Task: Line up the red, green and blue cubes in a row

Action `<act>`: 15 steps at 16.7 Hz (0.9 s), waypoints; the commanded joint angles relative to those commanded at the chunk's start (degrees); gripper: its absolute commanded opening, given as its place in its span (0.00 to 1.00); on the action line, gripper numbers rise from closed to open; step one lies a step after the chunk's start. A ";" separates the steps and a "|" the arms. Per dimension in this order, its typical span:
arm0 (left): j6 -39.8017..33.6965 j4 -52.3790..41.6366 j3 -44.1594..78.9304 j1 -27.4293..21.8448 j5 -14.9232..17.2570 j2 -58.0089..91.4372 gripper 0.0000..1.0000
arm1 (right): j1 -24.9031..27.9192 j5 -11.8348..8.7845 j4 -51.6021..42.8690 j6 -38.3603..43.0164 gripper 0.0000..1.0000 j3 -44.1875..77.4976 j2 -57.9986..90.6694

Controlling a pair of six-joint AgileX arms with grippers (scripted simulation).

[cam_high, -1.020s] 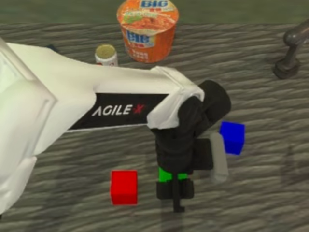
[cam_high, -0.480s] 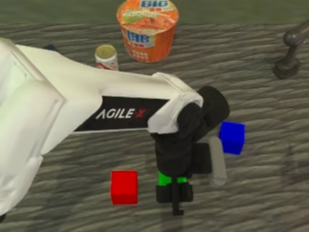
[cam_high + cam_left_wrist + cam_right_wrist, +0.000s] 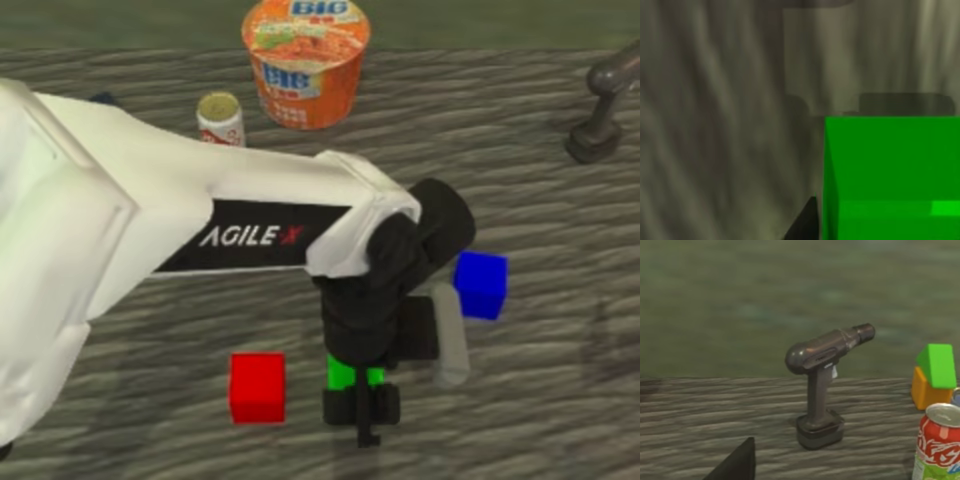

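The left end effector (image 3: pixel 361 404) is positioned low over the bench (image 3: pixel 560 400), near the front edge in the top view. The green cube (image 3: pixel 354 373) is seen partly hidden beneath it, and whether the fingers are clamped on it or parted cannot be told. The red cube (image 3: pixel 257 386) is placed just to the left of the green one, apart from it. The blue cube (image 3: pixel 481 284) is set farther back to the right. In the left wrist view, the green cube (image 3: pixel 890 175) fills much of the picture.

A cup of instant noodles (image 3: pixel 306 58) and a soda can (image 3: pixel 220 118) are stood at the back, and a power drill (image 3: pixel 822 385) is seen upright in the right wrist view.
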 joint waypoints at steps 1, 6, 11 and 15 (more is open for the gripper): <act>0.00 0.00 0.00 0.00 0.00 0.00 0.90 | 0.00 0.00 0.00 0.00 1.00 0.00 0.00; 0.00 0.00 0.00 0.00 0.00 0.00 1.00 | 0.00 0.00 0.00 0.00 1.00 0.00 0.00; 0.00 -0.01 0.01 0.05 0.00 -0.05 1.00 | 0.00 0.00 0.00 0.00 1.00 0.00 0.00; 0.13 -4.15 2.62 0.26 -0.02 -1.43 1.00 | 0.00 0.00 0.00 0.00 1.00 0.00 0.00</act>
